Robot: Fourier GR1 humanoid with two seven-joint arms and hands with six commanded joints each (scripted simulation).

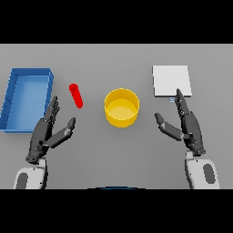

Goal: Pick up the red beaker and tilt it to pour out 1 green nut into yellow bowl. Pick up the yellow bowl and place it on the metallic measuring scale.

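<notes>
Lab-style test bench. Evidence: plain grey table (136,154), bare surface, no household clutter. Landmark: yellow bowl (122,107) at table centre. Left of bowl, small red beaker (76,95) standing apart. Further left, blue open bin (13,98) near table edge. Right of bowl and slightly behind, flat pale metallic measuring scale (171,80). Beaker plus scale suggest weighing and measuring work.

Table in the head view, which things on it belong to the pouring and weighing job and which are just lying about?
Belongs to the job:
red beaker, standing near the left robot hand
yellow bowl, middle of the table
metallic measuring scale, beyond the right robot hand

Just lying about:
blue bin, far left

Both hands are open and hold nothing.
</notes>
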